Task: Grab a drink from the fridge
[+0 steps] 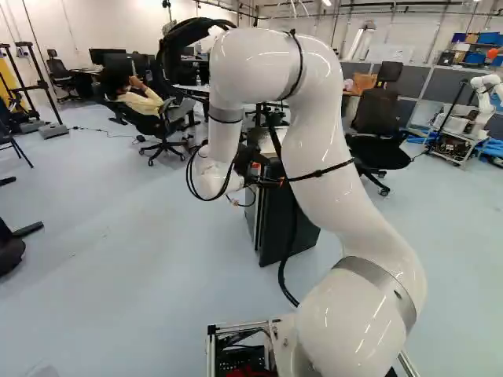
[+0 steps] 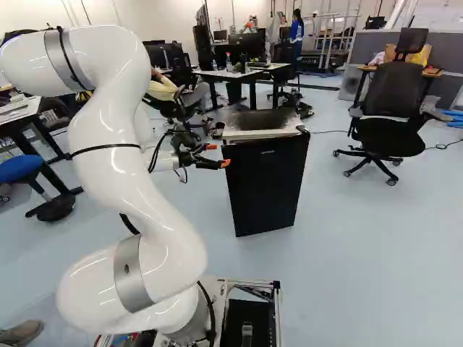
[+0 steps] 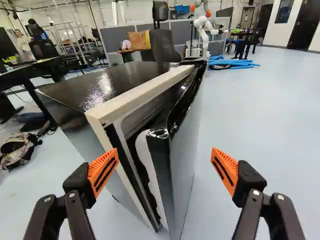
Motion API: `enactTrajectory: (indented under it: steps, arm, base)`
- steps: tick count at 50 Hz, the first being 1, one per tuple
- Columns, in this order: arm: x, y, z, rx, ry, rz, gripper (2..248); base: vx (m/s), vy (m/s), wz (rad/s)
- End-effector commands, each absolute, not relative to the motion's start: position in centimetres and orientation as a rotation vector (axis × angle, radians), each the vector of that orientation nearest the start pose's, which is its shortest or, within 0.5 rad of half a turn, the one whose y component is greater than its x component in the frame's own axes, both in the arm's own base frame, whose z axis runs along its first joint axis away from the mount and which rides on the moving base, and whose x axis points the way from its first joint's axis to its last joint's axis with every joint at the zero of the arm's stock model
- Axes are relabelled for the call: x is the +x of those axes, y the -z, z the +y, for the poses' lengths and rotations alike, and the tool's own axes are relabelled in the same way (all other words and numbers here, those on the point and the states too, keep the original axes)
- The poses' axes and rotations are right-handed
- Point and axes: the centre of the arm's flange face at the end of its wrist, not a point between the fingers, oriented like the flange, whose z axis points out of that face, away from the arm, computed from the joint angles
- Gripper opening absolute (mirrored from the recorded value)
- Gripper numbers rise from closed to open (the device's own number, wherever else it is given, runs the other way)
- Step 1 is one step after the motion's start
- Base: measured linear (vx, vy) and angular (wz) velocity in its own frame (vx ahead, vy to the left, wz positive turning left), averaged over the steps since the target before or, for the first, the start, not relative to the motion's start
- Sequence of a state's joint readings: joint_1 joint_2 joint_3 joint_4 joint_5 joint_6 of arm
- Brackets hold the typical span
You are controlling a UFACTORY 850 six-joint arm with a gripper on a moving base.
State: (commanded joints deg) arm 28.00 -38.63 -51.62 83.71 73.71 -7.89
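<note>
Hand [image 3: 165, 150]: fingers spread wide, nothing gripped. Both orange pads [image 3: 103, 170] stand apart, with the near edge of the fridge door [image 3: 184, 162] ahead of and between them. Whether either pad touches the door or cabinet cannot be told.

Fridge [image 2: 264, 184]: upright on the floor [image 2: 362, 253], ahead of the base, with the white arm [image 2: 130, 173] reaching to its side. In the wrist view the door sits ajar. A narrow dark gap runs between it and the cabinet's pale rim [image 3: 140, 95], with a ragged white strip [image 3: 146, 160] showing along the door's inner side. Shelves and contents cannot be made out.

Drink: not visible in any view; presumed inside the fridge.

Progress, as judged: early. The door is off its seal and the hand is lined up at its free edge, but the opening looks too narrow to admit the hand. Outstanding: swing the door well clear, locate a drink, grip it and bring it out. Next move calls for one finger into the gap behind the door edge. Risk noted: a pad bearing on the door could push it closed.
</note>
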Motion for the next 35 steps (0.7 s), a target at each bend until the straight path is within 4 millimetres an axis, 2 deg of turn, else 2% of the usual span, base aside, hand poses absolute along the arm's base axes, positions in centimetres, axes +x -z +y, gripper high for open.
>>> enactTrajectory:
  steps: [35]
  arm:
    - [49.1,-26.7,14.2,-2.544,2.162,1.573,247]
  base:
    - [0.000,0.000,0.000]
